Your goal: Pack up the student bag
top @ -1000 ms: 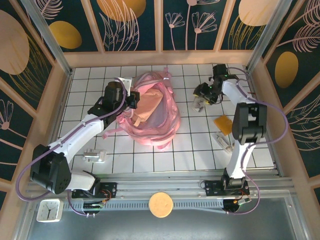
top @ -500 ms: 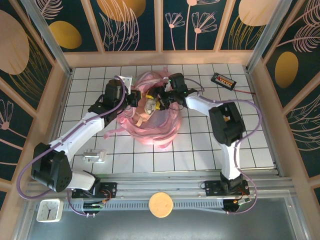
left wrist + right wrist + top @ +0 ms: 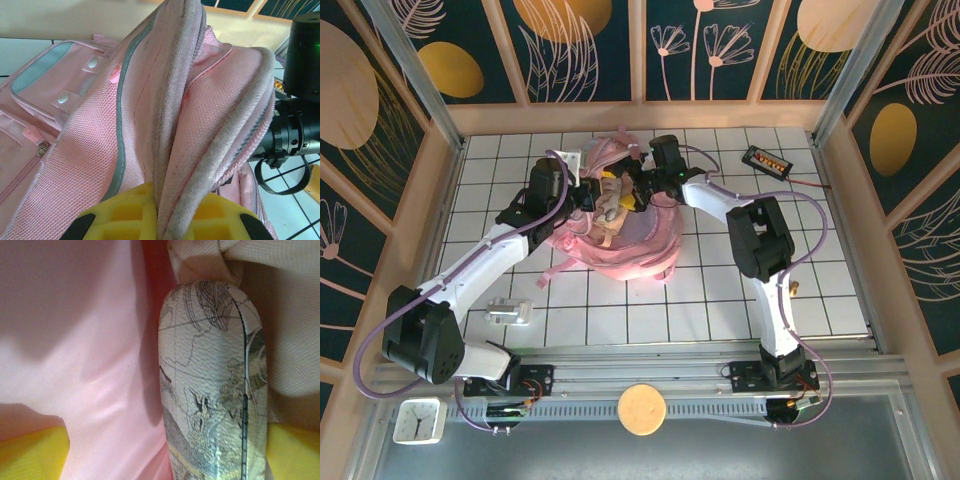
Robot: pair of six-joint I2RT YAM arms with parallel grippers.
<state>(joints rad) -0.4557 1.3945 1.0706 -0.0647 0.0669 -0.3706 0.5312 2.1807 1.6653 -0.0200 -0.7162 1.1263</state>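
Note:
The pink student bag (image 3: pixel 638 245) lies mid-table with its mouth held up. My left gripper (image 3: pixel 582 195) is shut on the bag's grey-edged rim (image 3: pixel 172 150), and the fabric is pinched between the yellow fingers (image 3: pixel 125 215). My right gripper (image 3: pixel 626 193) reaches into the opening from the right. An oblong case with a map print (image 3: pixel 215 380) lies between its widely parted yellow fingers (image 3: pixel 30 452), against the right one. The pink lining (image 3: pixel 75 340) is on the left. Beige pouch fabric (image 3: pixel 210 257) sits behind the case. From above, the case (image 3: pixel 611 205) shows in the bag's mouth.
A black device with orange marks (image 3: pixel 765 160) lies at the back right. A small white object (image 3: pixel 510 313) rests near the front left, and a tiny item (image 3: pixel 793 290) at the right. Wooden walls ring the tiled table (image 3: pixel 720 300). The right arm (image 3: pixel 300 100) is close beside the bag.
The right arm swung from the right side of the table over to the bag, carrying the map-print case into its mouth. The left gripper kept holding the rim, and the bag shifted slightly.

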